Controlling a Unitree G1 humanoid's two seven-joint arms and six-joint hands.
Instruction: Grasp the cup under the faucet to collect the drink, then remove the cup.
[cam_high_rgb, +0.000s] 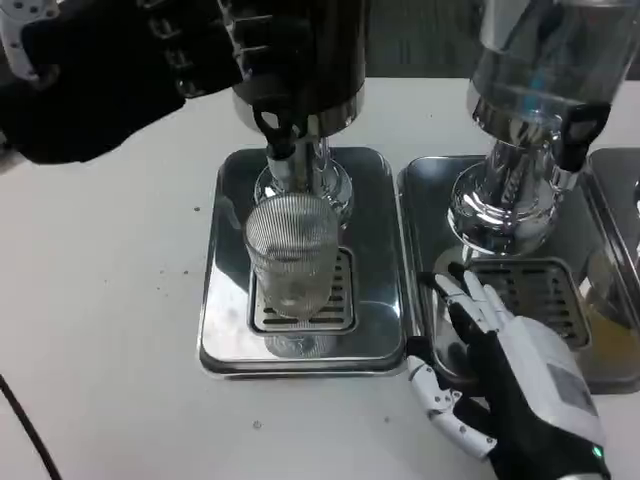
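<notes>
A ribbed clear cup stands upright on the slotted grate of a polished steel drip tray, directly beneath the black faucet of a chrome-based drink dispenser, on a white table. The cup looks empty or nearly so; through the fluted wall, any liquid is hard to tell. Placement under the faucet appears done. Filling, by this reading, is under way or about to begin, and lifting the cup clear is still to come.

The robot's left hand, dark and blurred, is raised beside the dispenser's upper body, above and to the left of the cup; whether its fingers press a lever or grip anything cannot be told. The right hand, white-backed with black-and-white fingers, lies to the right of the cup, its fingers spread and holding nothing, tips resting over the edge of a second steel tray. That tray carries a second dispenser with a clear tank and a mirror-bright pedestal.

The trays are rounded rectangles with glossy, reflective rims; the cup is a cylinder narrowing slightly towards its foot, finely grooved from rim to base.
</notes>
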